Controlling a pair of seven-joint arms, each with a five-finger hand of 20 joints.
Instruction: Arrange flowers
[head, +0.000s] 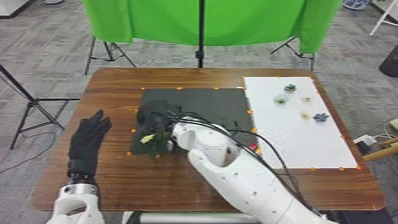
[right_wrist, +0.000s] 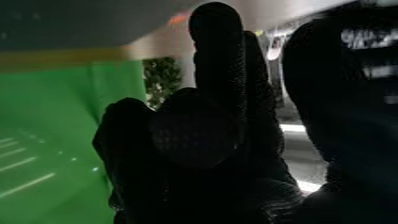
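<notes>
Though the right hand (head: 156, 112) is hovering near, fingers nearly closed and hold impossible to tell, the flower (head: 149, 138) is probably handling light and bruisable, best pinched gently by its stem (head: 160, 143).

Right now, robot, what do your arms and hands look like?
My left arm and right arm are smooth and white with rounded parts, and the right one has small dark dots. Thin black cables run along it. A shiny silver ring sits at my left wrist. My left hand and right hand wear black fabric gloves.
</notes>
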